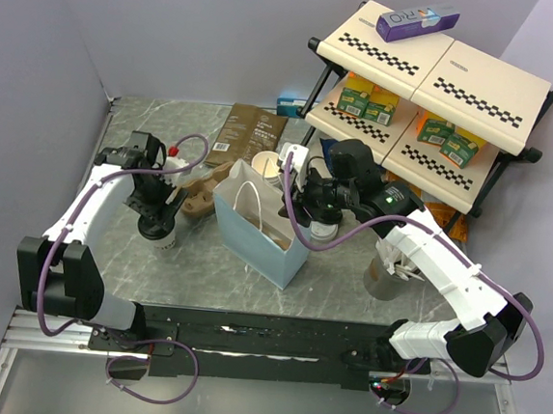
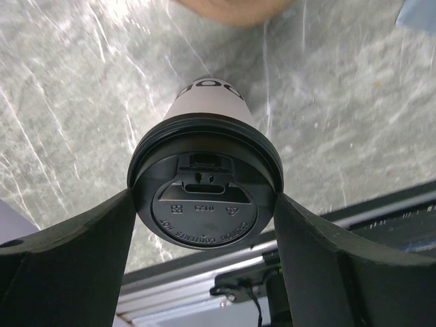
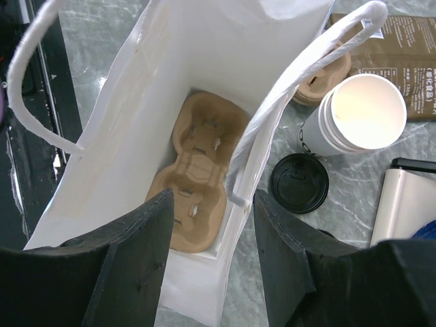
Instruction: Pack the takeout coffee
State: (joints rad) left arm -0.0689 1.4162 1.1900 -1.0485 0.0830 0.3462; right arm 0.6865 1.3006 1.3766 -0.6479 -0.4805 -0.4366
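Left end effector [image 1: 157, 218] is pinching the takeout coffee [image 2: 208, 105] by its black lid [image 2: 204, 211], over on the left side of the bench [image 1: 202, 280]. Right end effector [image 3: 214, 201] sits spread, straddling the light blue paper bag [image 3: 129, 109] rim, with the pulp carrier [image 3: 197, 170] inside the bag.

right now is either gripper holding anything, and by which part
the left gripper grips the takeout coffee by its black lid rim; the right gripper holds nothing, open over the light blue bag
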